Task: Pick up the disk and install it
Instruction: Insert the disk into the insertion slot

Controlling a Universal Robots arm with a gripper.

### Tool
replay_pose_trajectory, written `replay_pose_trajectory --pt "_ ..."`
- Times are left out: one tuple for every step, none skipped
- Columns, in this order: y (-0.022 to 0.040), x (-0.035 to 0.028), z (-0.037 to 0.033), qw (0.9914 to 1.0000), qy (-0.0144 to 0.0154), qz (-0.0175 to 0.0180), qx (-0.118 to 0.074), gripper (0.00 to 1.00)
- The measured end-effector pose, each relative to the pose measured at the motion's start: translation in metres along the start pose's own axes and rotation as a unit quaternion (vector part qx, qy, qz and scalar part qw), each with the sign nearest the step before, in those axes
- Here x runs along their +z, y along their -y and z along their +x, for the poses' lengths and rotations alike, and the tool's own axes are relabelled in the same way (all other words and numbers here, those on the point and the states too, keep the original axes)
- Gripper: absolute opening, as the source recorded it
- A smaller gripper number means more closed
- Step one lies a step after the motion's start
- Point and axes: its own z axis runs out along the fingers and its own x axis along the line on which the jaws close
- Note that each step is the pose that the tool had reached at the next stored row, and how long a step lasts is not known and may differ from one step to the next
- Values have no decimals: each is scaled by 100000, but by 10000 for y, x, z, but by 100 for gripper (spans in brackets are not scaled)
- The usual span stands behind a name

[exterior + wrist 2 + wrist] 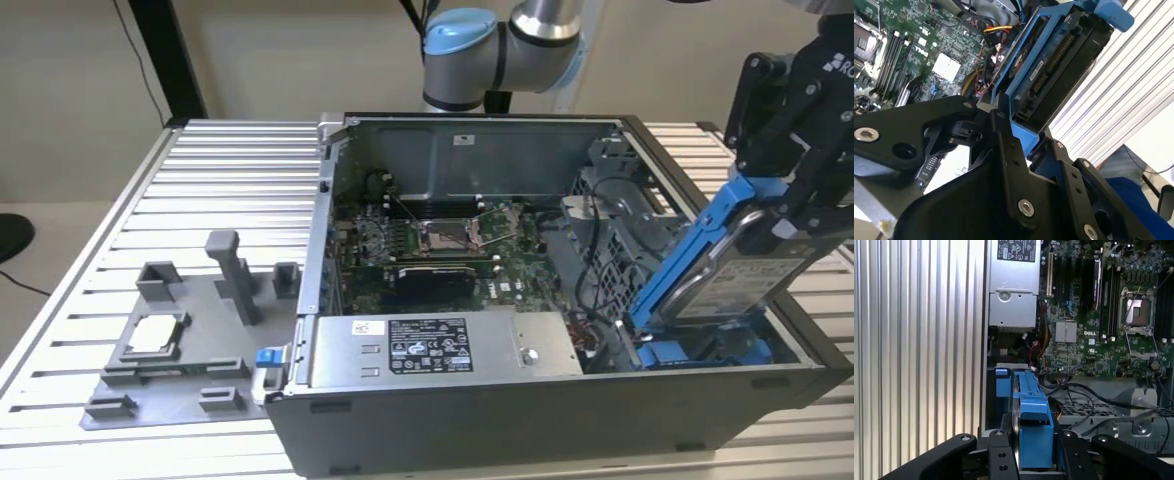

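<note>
Exterior view: fingers [811,205] grip disk [742,285] tilted into case [534,410].

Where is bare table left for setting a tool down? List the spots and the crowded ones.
Bare ribbed table lies beyond the grey fixture plate, at the exterior view's left of the computer case. Crowded: the case interior, with motherboard, power supply and cables, and its corner at the view's right, where the gripper holds the disk tilted.
</note>
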Motion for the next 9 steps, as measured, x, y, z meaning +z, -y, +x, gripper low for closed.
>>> replay_pose_trajectory --pt "1 11 1 100000 237 7 -4 0" --pt "2 23 1 99999 499 14 -11 0" --pt "3 34 2 99997 737 22 -14 0" --pt "3 39 2 99996 897 26 -14 0" --pt "3 40 2 99996 923 25 -15 0" --pt "4 41 5 99996 940 26 -17 0" --pt "7 43 9 99995 959 27 -22 0" --pt "11 43 17 99995 955 23 -29 0" --pt "13 44 31 99995 962 25 -24 0"
